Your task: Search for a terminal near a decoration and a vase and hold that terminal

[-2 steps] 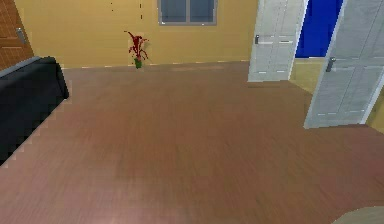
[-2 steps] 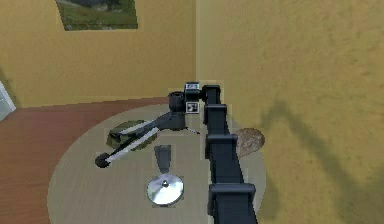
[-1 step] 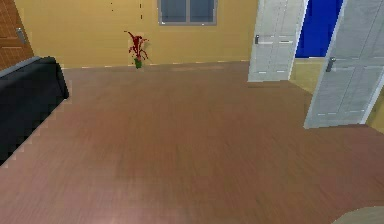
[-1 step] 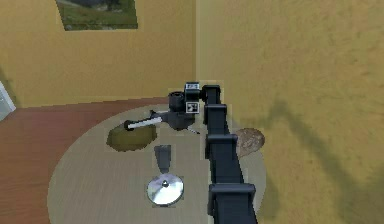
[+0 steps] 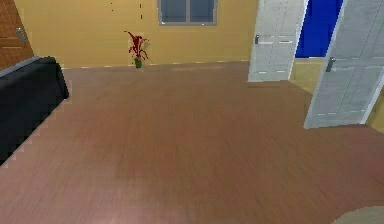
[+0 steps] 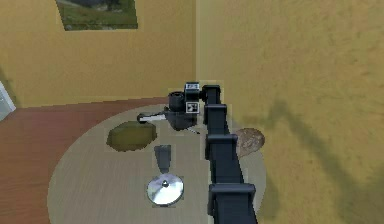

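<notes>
In the arm side view my arm [image 6: 225, 170] rises as a dark bar over a round pale tabletop [image 6: 90, 185]. At its far end, left of the two white marked squares, sits the gripper [image 6: 150, 119]. A flat olive-brown round thing [image 6: 130, 137] lies on the table just beside the fingers, so I cannot tell whether the gripper holds anything. Nearer to me a grey thing with a shiny disc base [image 6: 165, 187] stands on the table. A brownish blob [image 6: 250, 140] lies right of the arm. Nothing has the clear shape of a terminal.
Yellow walls meet in a corner behind the table, and a framed picture [image 6: 95, 12] hangs there. In the forward view, wooden floor runs to a yellow wall with a window [image 5: 187, 10] and a red potted plant [image 5: 137, 48]. A dark sofa [image 5: 25, 100] stands left, with white doors [image 5: 275, 40] [image 5: 350, 65] right.
</notes>
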